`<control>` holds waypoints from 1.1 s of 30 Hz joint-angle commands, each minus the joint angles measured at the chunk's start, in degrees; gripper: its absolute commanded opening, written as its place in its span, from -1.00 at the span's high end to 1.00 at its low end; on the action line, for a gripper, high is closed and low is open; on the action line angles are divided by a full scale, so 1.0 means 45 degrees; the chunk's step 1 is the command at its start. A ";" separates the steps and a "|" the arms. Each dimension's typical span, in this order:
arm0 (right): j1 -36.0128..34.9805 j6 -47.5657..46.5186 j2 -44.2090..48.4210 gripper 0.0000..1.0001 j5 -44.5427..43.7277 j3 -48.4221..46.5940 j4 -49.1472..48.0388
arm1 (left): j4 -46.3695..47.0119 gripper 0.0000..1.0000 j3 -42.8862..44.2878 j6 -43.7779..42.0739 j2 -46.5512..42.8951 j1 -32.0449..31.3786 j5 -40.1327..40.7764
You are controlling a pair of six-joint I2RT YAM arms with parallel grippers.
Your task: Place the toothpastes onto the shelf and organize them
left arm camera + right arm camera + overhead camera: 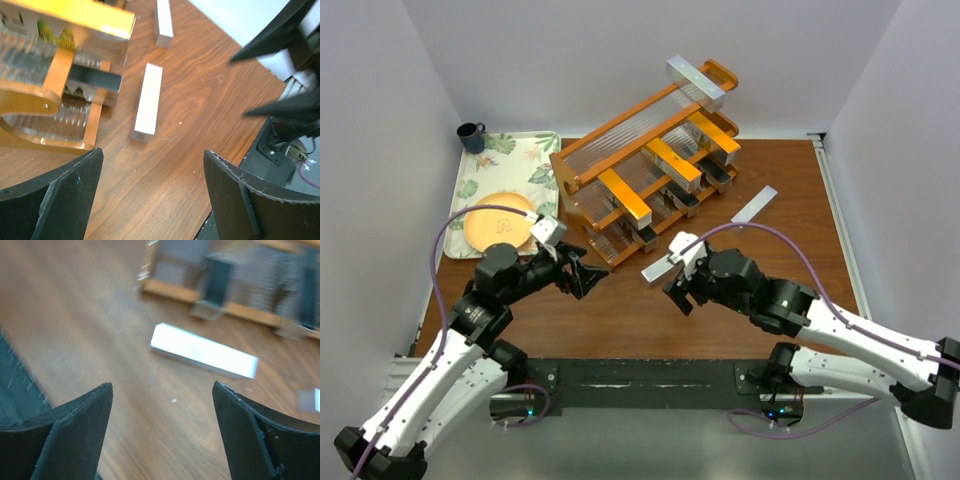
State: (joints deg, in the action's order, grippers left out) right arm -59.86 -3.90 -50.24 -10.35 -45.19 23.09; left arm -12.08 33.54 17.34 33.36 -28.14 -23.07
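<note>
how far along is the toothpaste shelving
Mostly done: orange cartons, grey cartons and a silver carton sit on the shelf. Nothing in hand: left gripper and right gripper open, empty. Left to shelve: near silver carton and far silver carton on the table.

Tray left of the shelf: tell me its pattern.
The tray is pale with a green and orange floral leaf print. It shows best in the top external view.

Bright even light, glare on loose toothpaste (202, 351), right wrist view blurred
</note>
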 commanded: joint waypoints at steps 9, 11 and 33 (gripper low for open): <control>0.4549 0.3794 0.0910 -0.77 -0.0398 0.1330 -0.1849 | 0.3854 -0.78 -0.1536 0.0482 0.1526 -0.3019 0.3305; 0.4862 0.3972 0.0968 -0.77 -0.0142 0.1622 -0.2084 | 0.4166 -0.79 -0.1438 0.0501 0.2462 -0.4133 0.4591; 0.5176 0.3094 0.3293 -0.83 -0.0239 0.2991 -0.2319 | 1.3598 -0.72 -0.2198 -0.3796 1.1451 -0.6461 0.8193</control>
State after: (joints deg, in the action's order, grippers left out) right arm -36.73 11.46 -36.27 -12.01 -31.99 15.05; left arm 35.18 25.36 3.44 81.71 -56.82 12.34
